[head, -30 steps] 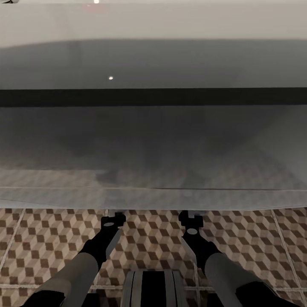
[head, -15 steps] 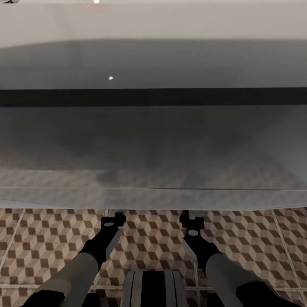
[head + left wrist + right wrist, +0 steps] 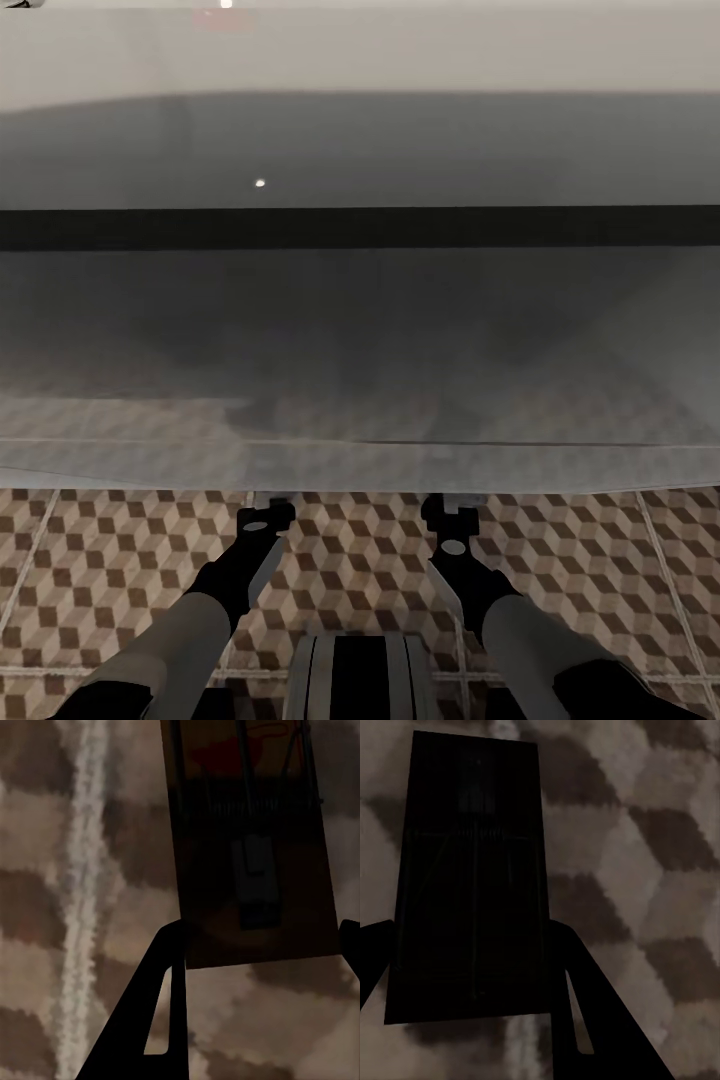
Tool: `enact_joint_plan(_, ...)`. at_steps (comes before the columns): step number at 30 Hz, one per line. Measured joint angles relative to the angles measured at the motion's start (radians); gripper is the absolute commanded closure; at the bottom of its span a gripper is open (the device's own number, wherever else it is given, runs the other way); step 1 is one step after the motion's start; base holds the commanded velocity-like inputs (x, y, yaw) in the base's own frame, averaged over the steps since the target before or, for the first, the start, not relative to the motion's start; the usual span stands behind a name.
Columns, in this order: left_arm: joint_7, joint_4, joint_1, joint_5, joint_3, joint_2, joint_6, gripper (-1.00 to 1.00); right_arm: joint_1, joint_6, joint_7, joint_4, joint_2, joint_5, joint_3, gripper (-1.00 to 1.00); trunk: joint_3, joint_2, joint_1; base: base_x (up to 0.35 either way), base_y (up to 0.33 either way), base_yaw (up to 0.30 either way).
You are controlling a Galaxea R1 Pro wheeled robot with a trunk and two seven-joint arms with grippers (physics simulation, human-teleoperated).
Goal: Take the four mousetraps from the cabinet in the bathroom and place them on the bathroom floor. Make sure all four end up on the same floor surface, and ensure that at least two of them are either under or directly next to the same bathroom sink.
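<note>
The white sink (image 3: 360, 465) spans the head view from above, and its front edge hides the fingertips of both arms. Below it lies the cube-patterned bathroom floor (image 3: 100, 570). My left arm (image 3: 240, 580) and right arm (image 3: 470, 590) reach forward under that edge. In the left wrist view a brown mousetrap (image 3: 255, 832) with wire parts sits exactly between the dark fingers of my left gripper (image 3: 262, 937), close over the tiles. The right wrist view has another mousetrap (image 3: 472, 870), dark in shadow, gripped the same way by my right gripper (image 3: 471, 930). The cabinet is out of view.
The sink's front edge overhangs the floor just ahead of my wrists. A pale grout line (image 3: 82, 907) runs beside the left trap. My own base (image 3: 360, 675) is at the bottom between the arms.
The right wrist has shifted a touch to the right; nothing else has visibly changed.
</note>
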State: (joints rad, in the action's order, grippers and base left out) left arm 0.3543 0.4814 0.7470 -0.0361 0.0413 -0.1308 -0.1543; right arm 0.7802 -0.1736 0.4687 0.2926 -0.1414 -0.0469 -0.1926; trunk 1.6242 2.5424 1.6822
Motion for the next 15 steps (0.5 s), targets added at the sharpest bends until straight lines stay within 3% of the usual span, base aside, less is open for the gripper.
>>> enact_joint_plan(15,-0.001,0.0,0.0,-0.004,-0.001,0.0,-0.003,1.0,0.0,0.0,-0.006,0.0,0.0,0.0,0.0,1.0,0.0,0.0,0.0,0.0,0.0,0.0)
